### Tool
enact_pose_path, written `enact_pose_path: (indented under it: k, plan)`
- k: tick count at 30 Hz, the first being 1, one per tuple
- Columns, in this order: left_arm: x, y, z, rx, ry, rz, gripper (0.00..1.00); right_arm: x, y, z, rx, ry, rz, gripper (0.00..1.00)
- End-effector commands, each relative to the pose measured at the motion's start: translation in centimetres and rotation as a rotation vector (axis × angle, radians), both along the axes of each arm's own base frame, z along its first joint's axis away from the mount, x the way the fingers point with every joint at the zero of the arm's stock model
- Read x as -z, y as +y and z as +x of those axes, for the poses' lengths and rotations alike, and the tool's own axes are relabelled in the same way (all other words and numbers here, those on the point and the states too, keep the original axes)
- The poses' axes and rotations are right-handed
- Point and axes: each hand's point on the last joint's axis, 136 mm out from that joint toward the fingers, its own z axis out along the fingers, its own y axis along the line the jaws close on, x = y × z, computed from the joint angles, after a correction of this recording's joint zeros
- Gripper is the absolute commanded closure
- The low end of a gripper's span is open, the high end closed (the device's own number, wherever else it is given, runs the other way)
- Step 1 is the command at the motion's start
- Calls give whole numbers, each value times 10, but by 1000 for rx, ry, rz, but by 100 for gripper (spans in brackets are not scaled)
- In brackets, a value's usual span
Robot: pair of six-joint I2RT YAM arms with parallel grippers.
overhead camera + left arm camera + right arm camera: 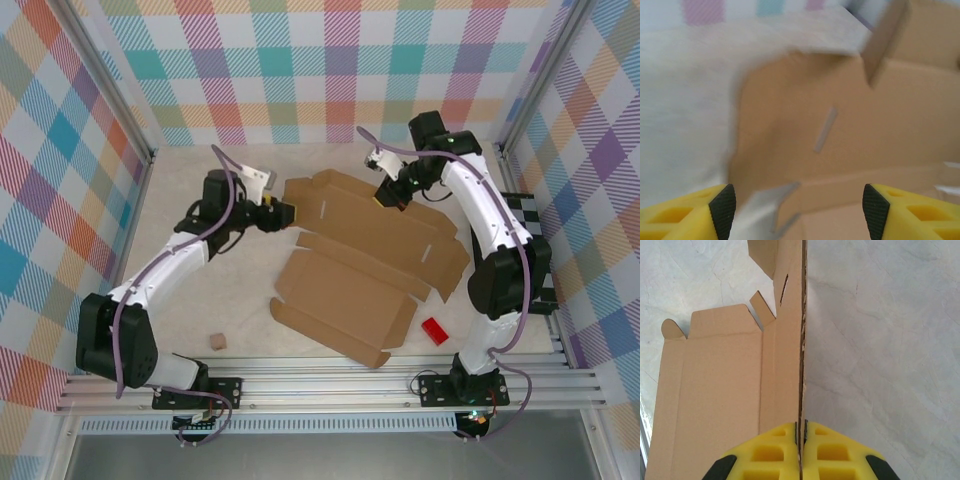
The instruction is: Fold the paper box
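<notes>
The paper box point(370, 262), a brown die-cut cardboard sheet with flaps and slots, lies spread open in the middle of the table. My right gripper point(388, 195) is at its far edge, and in the right wrist view that gripper point(801, 436) is shut on the thin edge of a panel of the paper box point(725, 380), which stands on edge. My left gripper point(285, 212) is at the sheet's far left flap. In the blurred left wrist view that gripper point(799, 212) is open, with the paper box point(790, 115) just ahead and nothing between its black pads point(722, 210).
A small tan cube point(217, 342) sits near the front left. A small red block point(434, 331) lies by the sheet's front right corner. Plaid walls enclose the table and an aluminium rail point(330, 385) runs along the near edge.
</notes>
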Motion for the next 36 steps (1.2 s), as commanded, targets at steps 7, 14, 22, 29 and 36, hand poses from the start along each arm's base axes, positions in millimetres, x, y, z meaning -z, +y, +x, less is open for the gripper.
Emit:
enact_pose_path:
  k: [7,14,22,29,36]
  plan:
    - [89,-31,-28,63,38,55,35,-10,0,0,-32,-13,71,100]
    - [114,-17,0,-38,88,139,33,-12,2,-3,-46,-13,95,100]
    - [116,-12,16,-72,106,151,33,-8,3,-3,-47,-6,107,100]
    - [130,-29,10,-4,162,166,42,-14,5,-3,-36,-12,123,100]
    - [127,-15,35,-216,240,206,90,-18,5,4,14,-32,114,100]
